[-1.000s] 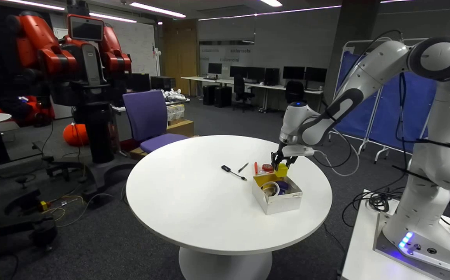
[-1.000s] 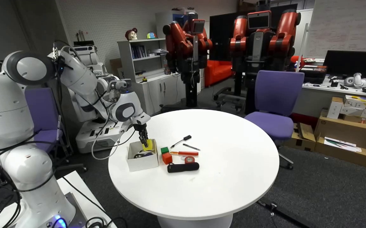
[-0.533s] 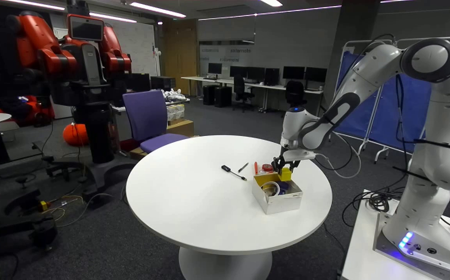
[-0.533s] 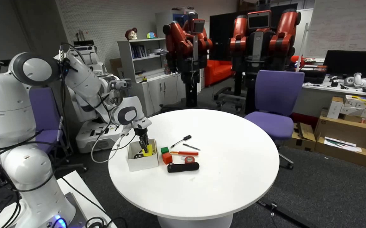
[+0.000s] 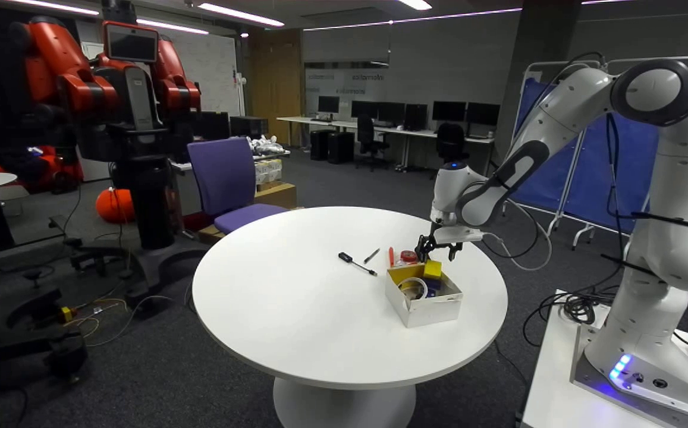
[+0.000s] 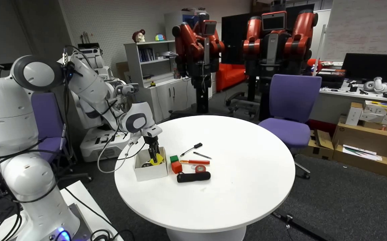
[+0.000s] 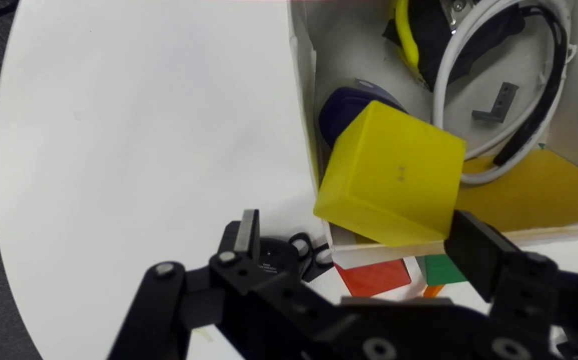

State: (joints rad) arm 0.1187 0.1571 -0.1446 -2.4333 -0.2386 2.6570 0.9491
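Yellow block (image 7: 403,175) in box (image 5: 436,310), white loop (image 7: 440,95) alongside, red block (image 6: 176,167) outside, gripper (image 7: 357,239) spread wide

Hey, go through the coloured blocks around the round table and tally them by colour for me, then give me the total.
Yellow block: 1, at a corner of the white box
Red block: 1, beside the box
Green block: 1, beside the box
Total: 3

smooth matt yellow block (image 7: 401,175), white cardboard box (image 6: 151,172)
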